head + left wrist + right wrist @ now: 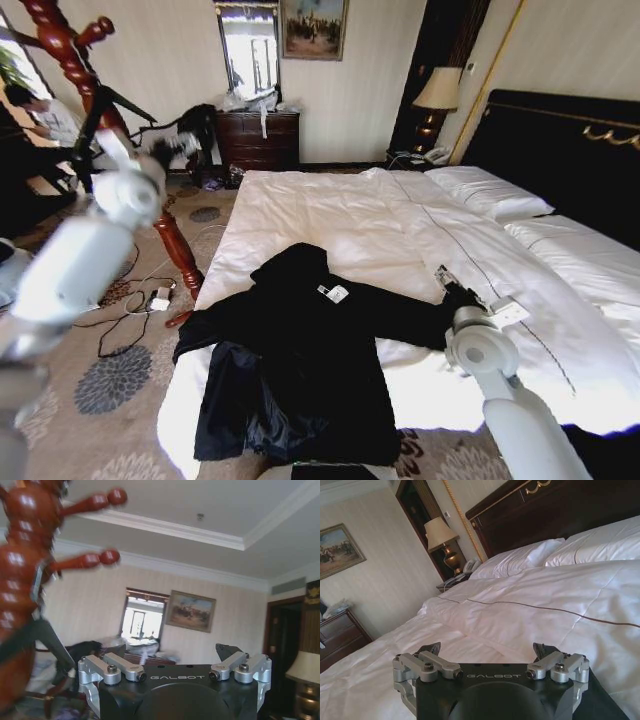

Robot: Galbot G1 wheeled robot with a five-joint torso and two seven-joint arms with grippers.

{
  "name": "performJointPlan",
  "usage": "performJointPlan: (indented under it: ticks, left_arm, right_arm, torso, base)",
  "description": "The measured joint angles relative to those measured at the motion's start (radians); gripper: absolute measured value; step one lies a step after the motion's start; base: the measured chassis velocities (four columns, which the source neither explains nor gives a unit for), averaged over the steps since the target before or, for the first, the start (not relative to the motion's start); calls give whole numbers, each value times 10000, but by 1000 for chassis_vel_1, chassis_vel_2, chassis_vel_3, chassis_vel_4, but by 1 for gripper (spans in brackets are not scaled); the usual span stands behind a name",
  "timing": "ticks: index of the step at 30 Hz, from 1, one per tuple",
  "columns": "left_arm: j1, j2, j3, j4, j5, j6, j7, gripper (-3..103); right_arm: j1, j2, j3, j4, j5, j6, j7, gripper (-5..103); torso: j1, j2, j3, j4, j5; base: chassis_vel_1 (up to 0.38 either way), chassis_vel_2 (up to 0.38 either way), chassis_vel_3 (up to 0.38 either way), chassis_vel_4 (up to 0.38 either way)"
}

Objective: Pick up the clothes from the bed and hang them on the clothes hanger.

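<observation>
Right tool (462,296) low over coat (300,370).

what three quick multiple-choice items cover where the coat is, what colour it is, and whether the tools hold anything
1. Where does the coat lie?
A. hung on the clothes hanger
B. spread on the near end of the bed
C. on the carpet

2. What colour is the coat?
A. white
B. red
C. black

3. What is the state of the right tool?
A. open and empty
B. shut on the coat
C. shut on a pillow

Answers: 1 B, the coat lies flat on the white duvet, partly draped over its near edge. 2 C, it is black with a small white tag. 3 A, its fingers stand apart with only bedding beyond. The left tool is raised beside the hanger, also open and empty.
</observation>
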Motion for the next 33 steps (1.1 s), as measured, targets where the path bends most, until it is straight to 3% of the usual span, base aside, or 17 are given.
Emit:
performJointPlan:
  ticks: [2, 3, 4, 5, 6, 7, 13, 15, 19, 28, 33]
  left_arm:
    - [-880, 169, 374, 488, -204, 618, -218, 100]
    - [-880, 169, 374, 488, -204, 618, -218, 100]
    - [-1465, 274, 651, 928, -306, 1179, -328, 100]
    - [-1465, 274, 651, 928, -306, 1179, -328, 100]
    - [-1841, 349, 884, 1272, -344, 1661, -398, 100]
    - [-2679, 442, 1562, 2376, -422, 2568, -338, 100]
    - [-2958, 179, 1830, 3465, -232, 3031, -302, 100]
    - [-2922, 40, 1713, 3778, -83, 3177, -562, 100]
    - [-2835, -25, 1487, 3870, -8, 3319, -760, 100]
    - [-2791, 84, 1384, 3768, -485, 4240, -1396, 102]
    - [-2685, 138, 1386, 3653, -810, 4290, -1336, 88]
  right_arm:
    - [12, -40, 3, -1, 26, -2, 7, 100]
    - [12, -40, 3, -1, 26, -2, 7, 100]
    - [26, -54, 1, -1, 34, -5, 12, 100]
    - [26, -54, 1, -1, 34, -5, 12, 100]
    - [35, -55, -7, -1, 35, -8, 14, 100]
    - [80, -21, -55, -14, 38, -14, 31, 100]
    - [80, 45, -91, -12, 47, -46, 99, 100]
    - [6, 36, -85, -5, 50, -70, 143, 100]
    - [-102, -24, -34, 10, 54, -85, 158, 100]
    - [-51, -128, -44, -27, 103, -112, 231, 100]
    - [-45, -184, -57, -35, 144, -134, 291, 100]
  torso:
    - [0, -1, 1, 4, -8]
    - [0, -1, 1, 4, -8]
    - [2, -1, 2, 4, -10]
    - [2, -1, 2, 4, -10]
    - [2, -1, 1, 5, -6]
    - [0, 0, 1, 4, -8]
    - [3, -1, 4, -3, -11]
    - [3, -1, 4, -4, -8]
    - [3, -1, 3, 2, -10]
    - [3, -1, 3, 2, -8]
    - [2, -1, 3, 0, -8]
  base:
    - [0, 0, 0, 0]
    - [0, 0, 0, 0]
    - [0, 0, 0, 0]
    - [0, 0, 0, 0]
    - [0, 0, 0, 0]
    - [0, 0, 0, 0]
    - [0, 0, 0, 0]
    - [0, 0, 0, 0]
    - [0, 0, 0, 0]
    - [0, 0, 0, 0]
    - [0, 0, 0, 0]
